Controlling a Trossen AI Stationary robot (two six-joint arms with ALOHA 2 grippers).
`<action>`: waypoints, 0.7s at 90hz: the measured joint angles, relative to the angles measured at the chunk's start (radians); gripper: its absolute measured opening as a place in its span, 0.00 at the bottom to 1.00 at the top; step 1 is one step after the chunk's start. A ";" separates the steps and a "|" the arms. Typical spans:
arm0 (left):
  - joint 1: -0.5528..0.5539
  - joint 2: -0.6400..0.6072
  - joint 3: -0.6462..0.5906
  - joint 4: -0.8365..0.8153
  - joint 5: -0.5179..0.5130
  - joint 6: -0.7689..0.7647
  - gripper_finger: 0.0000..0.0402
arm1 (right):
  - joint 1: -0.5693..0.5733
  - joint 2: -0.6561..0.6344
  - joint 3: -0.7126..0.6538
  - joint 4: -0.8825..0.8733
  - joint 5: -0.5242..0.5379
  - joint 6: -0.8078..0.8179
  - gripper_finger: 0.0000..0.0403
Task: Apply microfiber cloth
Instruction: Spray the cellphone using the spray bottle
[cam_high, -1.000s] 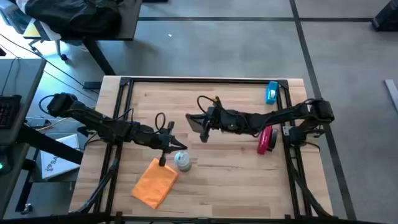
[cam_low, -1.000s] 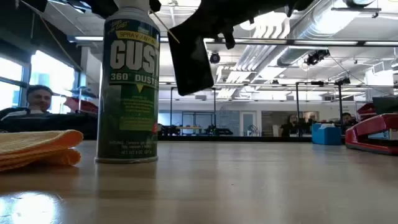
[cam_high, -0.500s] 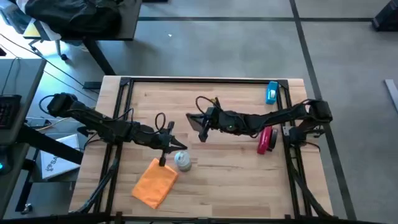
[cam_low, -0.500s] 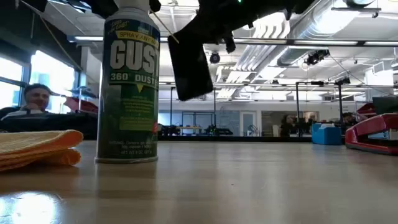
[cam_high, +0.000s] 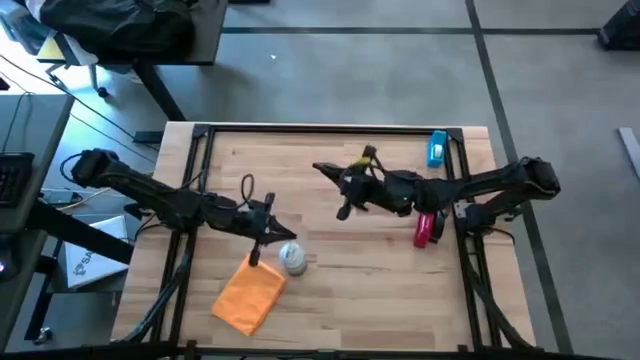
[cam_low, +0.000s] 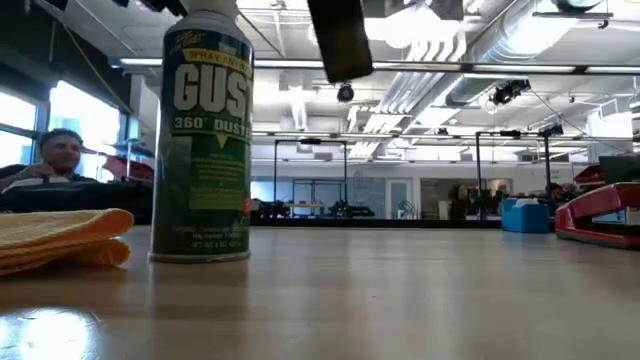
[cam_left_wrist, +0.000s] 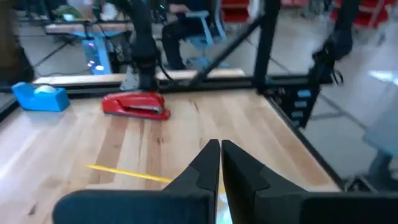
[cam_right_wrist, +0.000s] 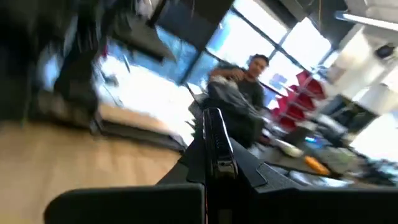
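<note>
On the wooden table (cam_high: 380, 270) in an open workshop, the folded orange cloth (cam_high: 249, 294) lay beside the can (cam_high: 292, 258); my left gripper (cam_high: 258, 250) was closed empty, my right gripper (cam_high: 345, 207) clamped the phone (cam_low: 340, 38).

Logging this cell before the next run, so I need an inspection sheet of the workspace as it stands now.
Surface: wooden table, framed by black rails.
Job's things: microfiber cloth folded, lying near the front left; phone held edge-up above the table.
Clutter: duster can upright beside the cloth; red stapler; blue tape dispenser.
Grippers: left gripper shut, beside the can; right gripper shut on the phone.
Cables: loops on both arms.
Surroundings: seated person, desks.
</note>
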 joint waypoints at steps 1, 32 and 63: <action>0.001 -0.005 0.000 0.000 -0.001 -0.002 0.01 | 0.004 0.002 0.000 -0.007 0.010 -0.012 0.00; 0.211 -0.149 0.002 -0.076 0.092 -0.404 0.16 | 0.080 0.123 0.000 -0.038 0.224 -0.691 0.00; 0.521 -0.137 0.002 -0.168 0.445 -0.620 0.31 | 0.081 0.235 0.000 0.098 0.246 -1.313 0.00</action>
